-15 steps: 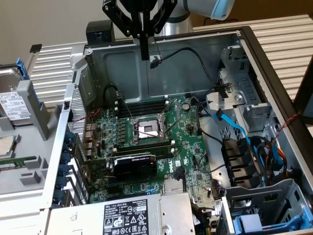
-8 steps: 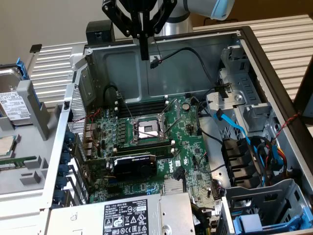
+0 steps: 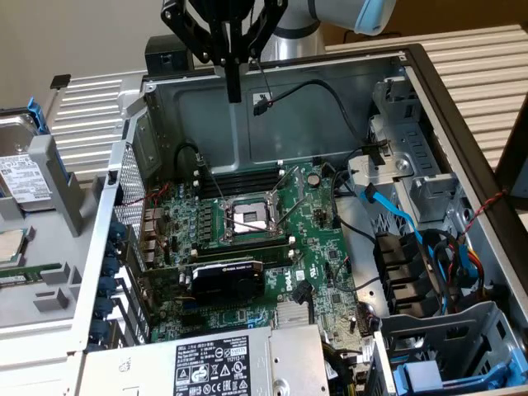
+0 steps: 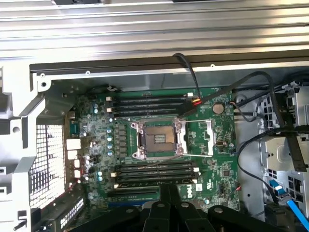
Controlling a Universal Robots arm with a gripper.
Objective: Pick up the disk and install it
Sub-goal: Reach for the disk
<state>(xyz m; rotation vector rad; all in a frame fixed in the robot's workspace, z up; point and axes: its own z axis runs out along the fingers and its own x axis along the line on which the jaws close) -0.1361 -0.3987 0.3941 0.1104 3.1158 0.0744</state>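
Observation:
The disk [image 3: 20, 172], a silver hard drive with a white label in a blue carrier frame, lies on a grey stand at the exterior view's far left, outside the computer case. My gripper [image 3: 235, 92] hangs high above the rear of the open case, far from the disk, with its black fingers pressed together and nothing between them. In the wrist view the shut gripper [image 4: 169, 192] looks down on the green motherboard [image 4: 203, 159] and its open CPU socket [image 4: 159, 137].
The open case [image 3: 165, 107] holds the motherboard [image 3: 322, 247], a graphics card [image 3: 227, 276], a power supply [image 3: 214, 363] and loose black and blue cables [image 3: 412, 231]. Another blue drive carrier [image 3: 429, 375] sits in the bay at the exterior view's lower right. A small silver chip [image 3: 8, 246] lies below the disk.

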